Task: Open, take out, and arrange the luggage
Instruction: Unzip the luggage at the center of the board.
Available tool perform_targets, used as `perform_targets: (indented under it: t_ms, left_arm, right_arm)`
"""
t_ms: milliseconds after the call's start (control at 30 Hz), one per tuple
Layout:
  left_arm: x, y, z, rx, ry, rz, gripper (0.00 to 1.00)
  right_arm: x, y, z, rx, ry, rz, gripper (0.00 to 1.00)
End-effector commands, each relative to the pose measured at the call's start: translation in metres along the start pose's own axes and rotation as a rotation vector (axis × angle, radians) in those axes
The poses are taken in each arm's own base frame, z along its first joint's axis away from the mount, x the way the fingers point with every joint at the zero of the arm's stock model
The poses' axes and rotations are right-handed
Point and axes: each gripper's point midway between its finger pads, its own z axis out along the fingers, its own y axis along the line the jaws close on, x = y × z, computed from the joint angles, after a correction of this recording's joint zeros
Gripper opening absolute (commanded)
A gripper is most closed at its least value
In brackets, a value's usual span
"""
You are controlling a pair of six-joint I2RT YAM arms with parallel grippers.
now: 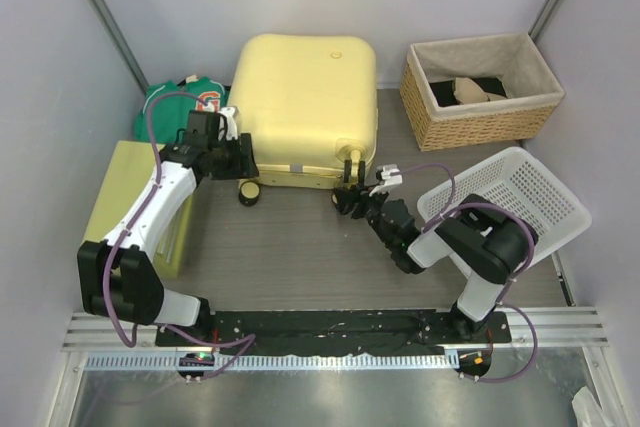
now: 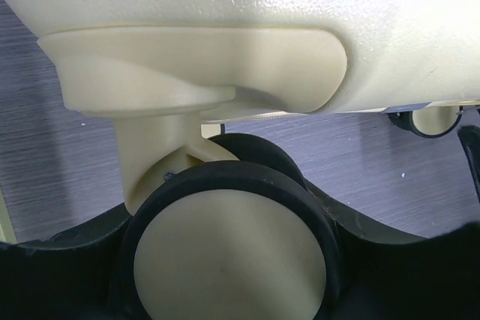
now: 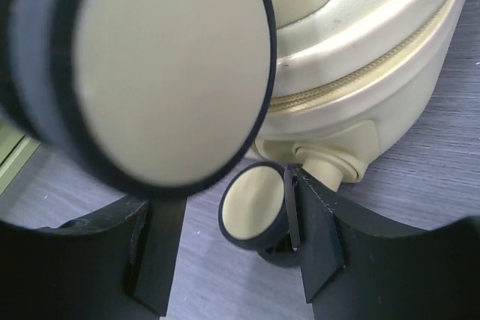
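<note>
Evidently we are just starting to open the luggage (image 1: pixel 305 97): left gripper (image 1: pixel 240 155) around a wheel (image 2: pixel 229 260), grip unclear, right gripper (image 1: pixel 350 192) agape; next, find the zip (image 3: pixel 352 80).

The luggage (image 1: pixel 305 97) had a hard plastic shell, finely pebbled, with a soft sheen; its zip (image 3: pixel 360 73) ran as a ridged band. The wheel (image 2: pixel 229 260) had a smooth, matt plastic hub inside a dull black rubbery tyre. The desk (image 1: pixel 300 257) showed a matt grey wood-grain surface. At its far right corner the basket (image 1: pixel 470 127) was rough woven wicker with a pale cloth liner (image 1: pixel 480 47). The crate (image 1: pixel 545 187) at the right edge was white perforated plastic. The shirt (image 1: pixel 170 99) at the far left was soft cloth. The left pincer (image 1: pixel 240 152) and right pincer (image 1: pixel 352 192) were matt black plastic. Along the near edge, the rail (image 1: pixel 570 322) was bare ribbed metal.
</note>
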Motion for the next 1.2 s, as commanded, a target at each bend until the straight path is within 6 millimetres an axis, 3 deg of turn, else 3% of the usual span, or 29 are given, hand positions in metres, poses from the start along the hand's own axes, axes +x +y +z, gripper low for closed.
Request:
perform_targets:
  t_ms: [0,133,400,700,967,1167]
  left_arm:
    - [-0.013,-0.031,-0.02,0.132,-0.076,0.021,0.0]
    - [-0.013,-0.033,-0.023,0.142,-0.08,0.02,0.0]
    - [-0.013,-0.032,-0.026,0.138,-0.09,0.023,0.0]
    - [-0.011,-0.029,-0.023,0.123,-0.078,0.022,0.0]
    - [-0.01,-0.022,-0.022,0.085,-0.076,0.024,0.0]
    - [-0.012,-0.014,-0.024,0.043,-0.084,0.044,0.0]
  right_arm:
    - [-0.062,0.023,0.016,-0.055,-0.261,0.06,0.61]
    - [-0.06,0.017,0.022,-0.025,-0.272,0.061,0.59]
    - [-0.074,0.015,0.024,-0.004,-0.338,0.055,0.52]
    - [-0.092,0.024,0.02,-0.033,-0.39,0.077,0.32]
    - [-0.098,0.025,0.015,-0.037,-0.4,0.067,0.01]
    - [-0.096,0.011,0.008,0.018,-0.4,0.056,0.01]
